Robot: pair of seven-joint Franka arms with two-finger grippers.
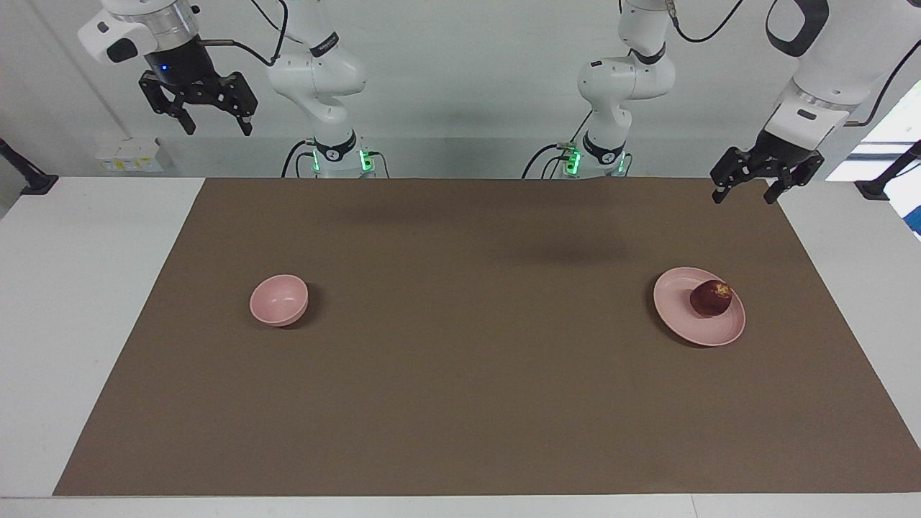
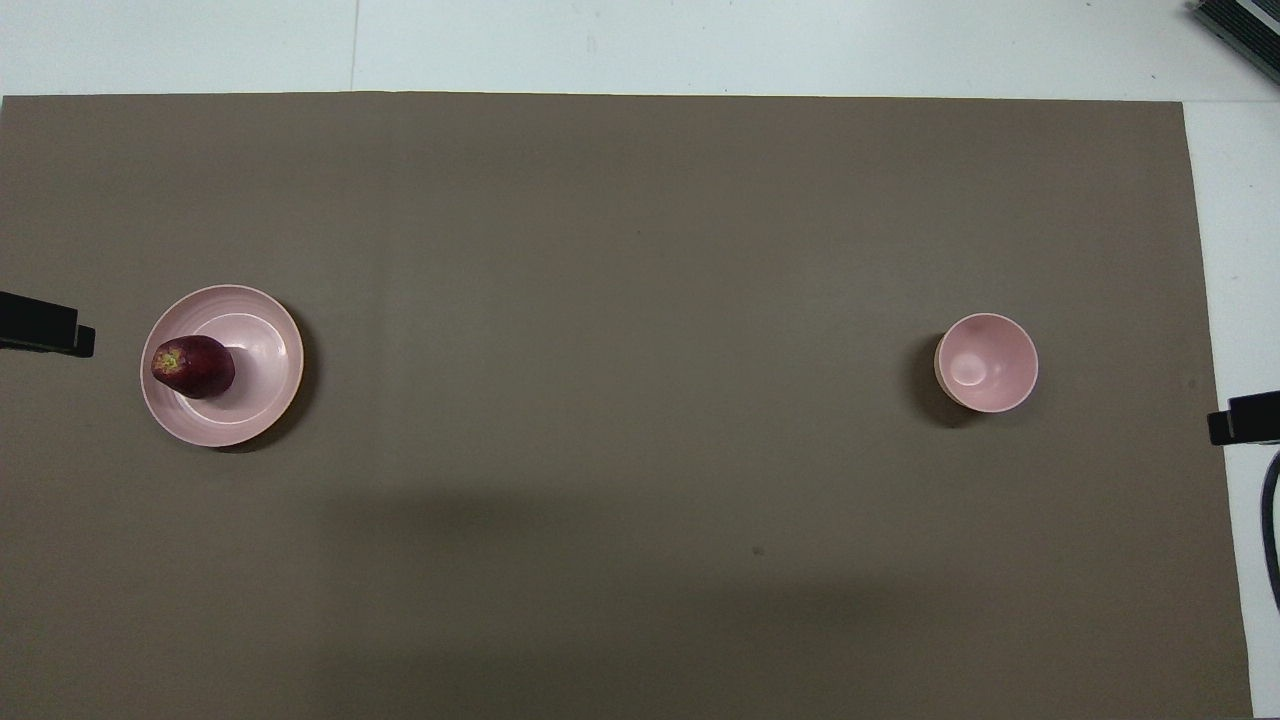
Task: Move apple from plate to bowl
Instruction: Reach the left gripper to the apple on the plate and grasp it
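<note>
The dark red apple (image 1: 711, 298) sits on the flat pink plate (image 1: 676, 296) toward the left arm's end of the table. In the overhead view the apple (image 2: 195, 367) lies on the part of the plate (image 2: 262, 350) toward that end. The small deep pink bowl (image 1: 279, 299) stands empty toward the right arm's end, and it also shows in the overhead view (image 2: 986, 362). My left gripper (image 1: 746, 193) is open and empty, raised over the left arm's end of the mat, apart from the plate. My right gripper (image 1: 216, 128) is open and empty, held high at the right arm's end, away from the bowl.
A brown mat (image 1: 460, 374) covers most of the white table (image 1: 86, 302). Plate and bowl stand far apart on it, about equally far from the robots. Small white boxes (image 1: 129, 155) lie at the table's robot-side edge, at the right arm's end.
</note>
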